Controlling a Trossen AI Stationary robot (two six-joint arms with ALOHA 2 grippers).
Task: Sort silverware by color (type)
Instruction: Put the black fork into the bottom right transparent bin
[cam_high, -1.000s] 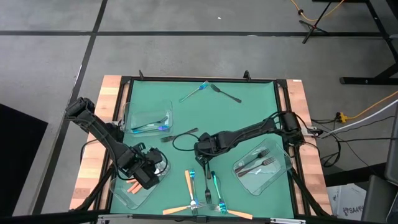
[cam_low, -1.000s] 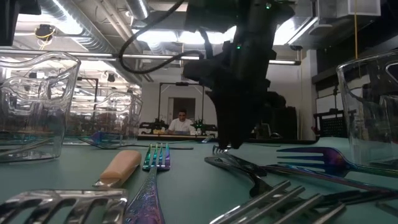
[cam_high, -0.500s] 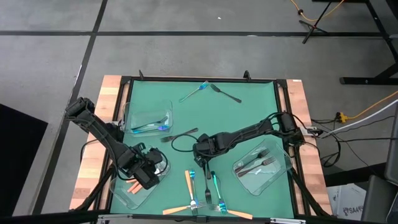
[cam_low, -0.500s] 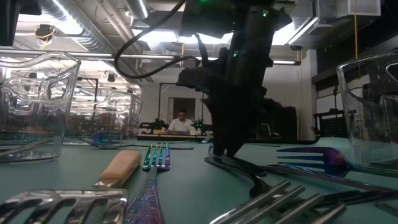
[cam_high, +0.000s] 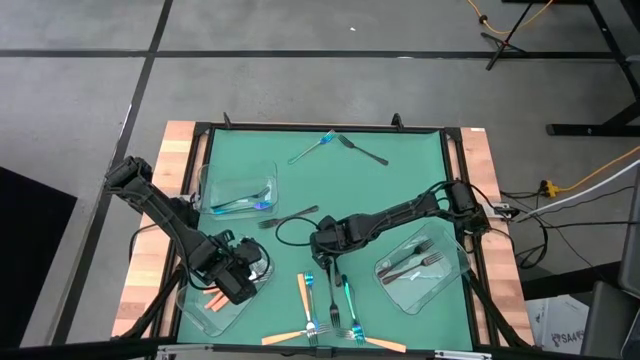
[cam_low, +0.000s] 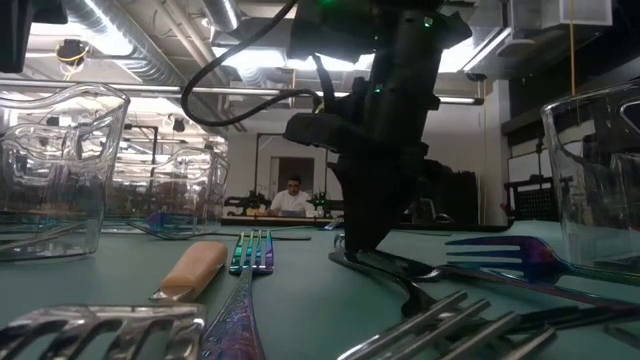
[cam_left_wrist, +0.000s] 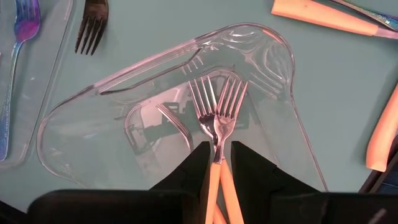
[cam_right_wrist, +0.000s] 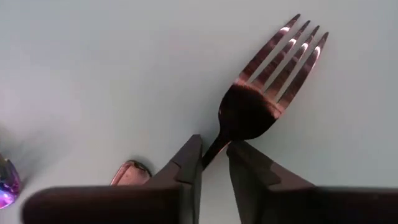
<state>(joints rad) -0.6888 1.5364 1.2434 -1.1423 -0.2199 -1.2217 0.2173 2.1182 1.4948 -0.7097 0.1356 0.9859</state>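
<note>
My left gripper (cam_left_wrist: 219, 163) hangs over a clear tray (cam_high: 215, 305) at the table's near left, nearly shut and empty, above two orange-handled forks (cam_left_wrist: 214, 109). My right gripper (cam_high: 325, 252) points down at mid-table, closing on a dark grey fork (cam_right_wrist: 255, 106) that lies flat on the green mat. Beside it on the mat lie an orange fork (cam_high: 303, 293) and a blue-teal fork (cam_high: 346, 298). More forks lie near the front edge (cam_high: 312, 333) and the far edge (cam_high: 340, 147). My left gripper holds nothing; the two orange handles (cam_left_wrist: 217, 177) lie in the tray beneath its fingers. The fingers point down and the silver tines lie well below them, in the tray. My right gripper is closing its two fingers around the dark fork's thin neck (cam_right_wrist: 214, 149), just behind the tines. It comes from above, pointing steeply down, fingers across the fork. The fork lies on the mat (cam_low: 380, 268).
A clear tray (cam_high: 238, 190) at the far left holds blue forks. Another tray (cam_high: 420, 268) at the near right holds dark forks. One more dark fork (cam_high: 290, 215) lies beside a cable loop at mid-table. The tray walls (cam_low: 60, 170) stand tall in the low view.
In the low view my right gripper has sunk a little, and its fingertips now sit down on the dark fork's neck. The fork has stayed flat on the mat.
</note>
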